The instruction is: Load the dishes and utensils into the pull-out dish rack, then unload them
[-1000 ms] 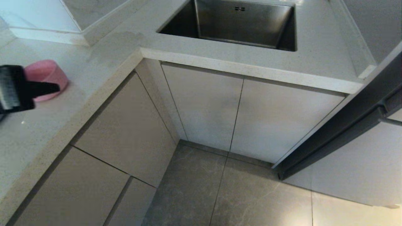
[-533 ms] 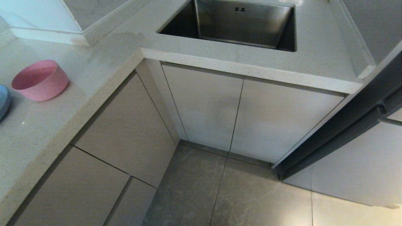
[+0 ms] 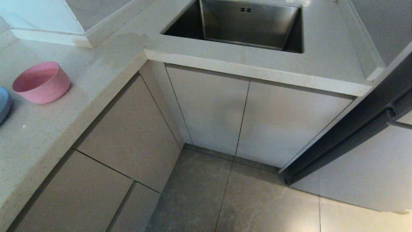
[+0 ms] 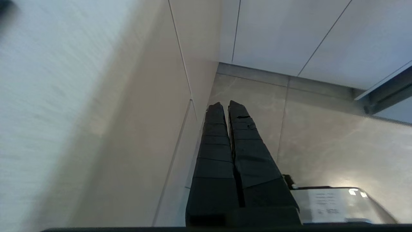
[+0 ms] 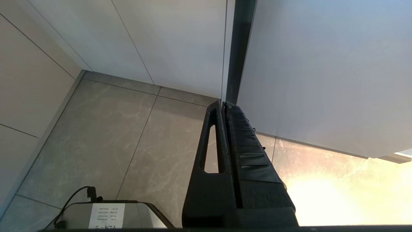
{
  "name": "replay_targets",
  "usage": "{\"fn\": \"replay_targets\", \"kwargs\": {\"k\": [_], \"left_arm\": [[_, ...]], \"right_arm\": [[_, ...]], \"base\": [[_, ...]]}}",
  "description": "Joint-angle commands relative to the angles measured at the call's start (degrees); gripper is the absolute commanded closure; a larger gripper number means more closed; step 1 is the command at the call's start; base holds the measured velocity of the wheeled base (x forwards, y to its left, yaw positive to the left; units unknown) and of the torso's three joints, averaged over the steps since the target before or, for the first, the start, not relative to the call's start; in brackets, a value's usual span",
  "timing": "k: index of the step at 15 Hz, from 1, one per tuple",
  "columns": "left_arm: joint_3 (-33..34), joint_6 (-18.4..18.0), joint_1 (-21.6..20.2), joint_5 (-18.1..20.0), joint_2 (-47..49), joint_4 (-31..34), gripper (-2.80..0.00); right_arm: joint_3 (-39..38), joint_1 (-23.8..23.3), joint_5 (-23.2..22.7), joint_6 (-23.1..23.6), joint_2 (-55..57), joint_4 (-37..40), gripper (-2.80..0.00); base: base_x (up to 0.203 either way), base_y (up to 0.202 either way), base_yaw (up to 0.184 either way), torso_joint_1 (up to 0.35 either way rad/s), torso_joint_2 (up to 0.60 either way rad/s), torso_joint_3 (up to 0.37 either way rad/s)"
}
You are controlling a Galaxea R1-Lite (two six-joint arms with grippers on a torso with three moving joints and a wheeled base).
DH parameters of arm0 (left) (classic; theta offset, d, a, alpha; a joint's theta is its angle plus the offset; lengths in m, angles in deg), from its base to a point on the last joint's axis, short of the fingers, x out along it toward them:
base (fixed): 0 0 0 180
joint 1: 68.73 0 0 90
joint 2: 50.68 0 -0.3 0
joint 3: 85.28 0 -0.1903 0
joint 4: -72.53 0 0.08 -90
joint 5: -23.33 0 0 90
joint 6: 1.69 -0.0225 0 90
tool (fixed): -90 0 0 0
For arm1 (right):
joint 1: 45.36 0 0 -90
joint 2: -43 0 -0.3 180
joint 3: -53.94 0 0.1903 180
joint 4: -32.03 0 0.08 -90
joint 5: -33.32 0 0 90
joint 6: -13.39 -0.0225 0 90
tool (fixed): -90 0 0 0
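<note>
While you look through the head view, note that neither arm shows: the left gripper that covered the small pink round plastic bowl [image 3: 41, 82] a second ago has gone, leaving it uncovered near the left edge of the speckled pale stone counter [image 3: 106, 69]. A sliver of the pale-blue round plate [image 3: 4, 108] now peeks in beside it at that edge, and the beige cabinet fronts [image 3: 128, 135] below are all shut, so unloading looks done. In the left wrist view, your left gripper [image 4: 225, 108] hangs pressed narrow, empty, over the grey floor tiles [image 4: 322, 129]. In the right wrist view, the right gripper [image 5: 222, 104] is likewise closed on nothing.
</note>
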Motion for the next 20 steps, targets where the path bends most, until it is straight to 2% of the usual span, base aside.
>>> {"fn": "replay_targets", "kwargs": {"k": [1,3,5,16,18,20], "left_arm": [[11.73,-1.34,-0.18,-0.12,-2.55,-10.02,-2.8],[18.13,-2.49,-0.21,1.22,-2.67,-20.7,-2.8],[18.38,-3.43,-0.22,2.31,-2.69,-20.93,-2.8],[18.55,-1.62,-0.22,1.95,-2.77,-21.22,-2.8],[18.55,0.43,-0.22,1.78,-2.78,-21.22,-2.8],[18.55,0.43,-0.22,1.69,-2.78,-21.22,-2.8]], "right_arm": [[0.0,0.0,-0.01,-0.02,-0.04,-0.01,0.0],[0.0,0.0,-0.01,-0.02,-0.04,-0.01,0.0],[0.0,0.0,-0.01,-0.02,-0.04,-0.01,0.0],[0.0,0.0,-0.01,-0.02,-0.04,-0.01,0.0],[0.0,0.0,-0.01,-0.02,-0.04,-0.01,0.0],[0.0,0.0,-0.01,-0.02,-0.04,-0.01,0.0]], "base": [[0.0,0.0,0.0,0.0,0.0,0.0],[0.0,0.0,0.0,0.0,0.0,0.0],[0.0,0.0,0.0,0.0,0.0,0.0],[0.0,0.0,0.0,0.0,0.0,0.0],[0.0,0.0,0.0,0.0,0.0,0.0],[0.0,0.0,0.0,0.0,0.0,0.0]]}}
